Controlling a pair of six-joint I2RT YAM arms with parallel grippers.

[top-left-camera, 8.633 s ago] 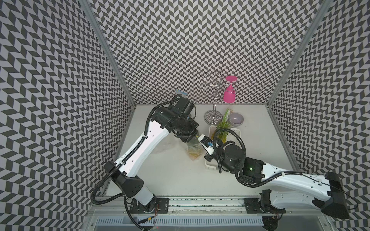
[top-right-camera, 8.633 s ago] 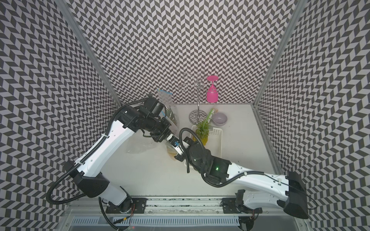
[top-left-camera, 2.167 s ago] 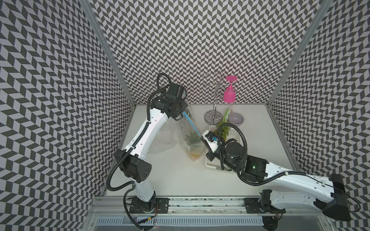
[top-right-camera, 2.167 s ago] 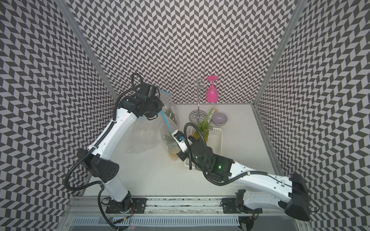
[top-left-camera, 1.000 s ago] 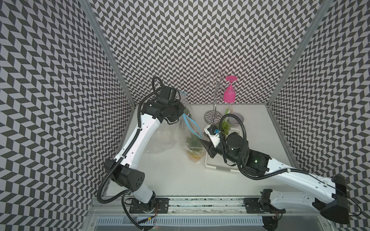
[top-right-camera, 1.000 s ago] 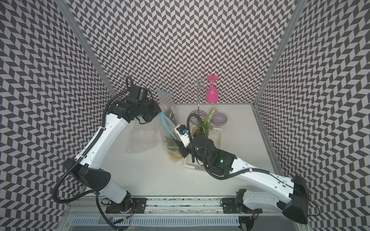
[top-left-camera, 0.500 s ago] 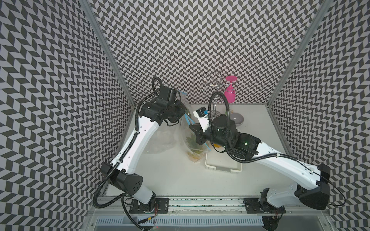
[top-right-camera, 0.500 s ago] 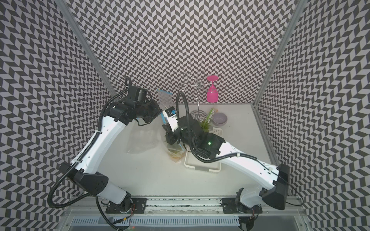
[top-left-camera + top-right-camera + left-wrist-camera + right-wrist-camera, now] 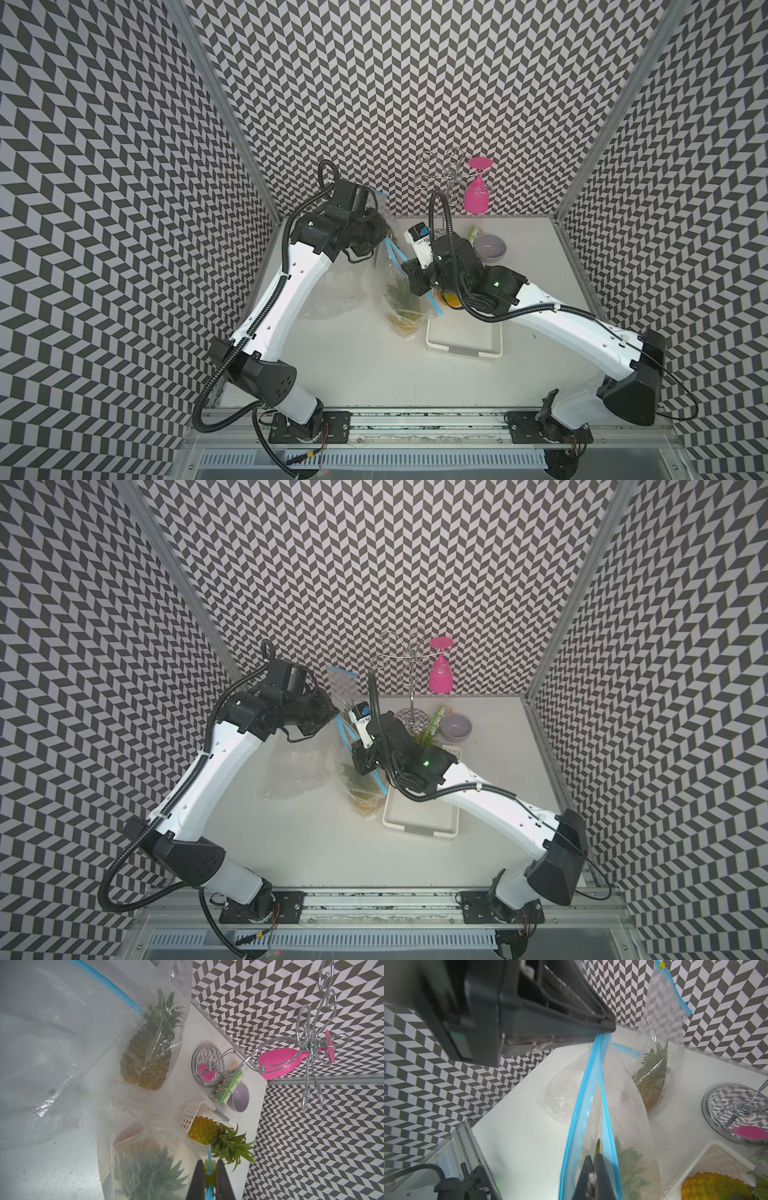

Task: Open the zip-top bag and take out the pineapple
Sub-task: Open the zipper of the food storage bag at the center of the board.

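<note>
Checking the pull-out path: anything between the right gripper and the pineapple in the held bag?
Nothing visible. The bag is open, blue zip strips parted; the right gripper sits between them, shut and empty, the pineapple leaves still beyond its tips. The left gripper pinches the zip end.

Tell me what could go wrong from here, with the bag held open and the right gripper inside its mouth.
The right gripper is shut above the leaves of the pineapple and holds none yet; a thin leaf could slip or tear. The left gripper pinches only a corner of the zip-top bag by its blue strip, so lifting the fruit might pull the bag free.
</note>
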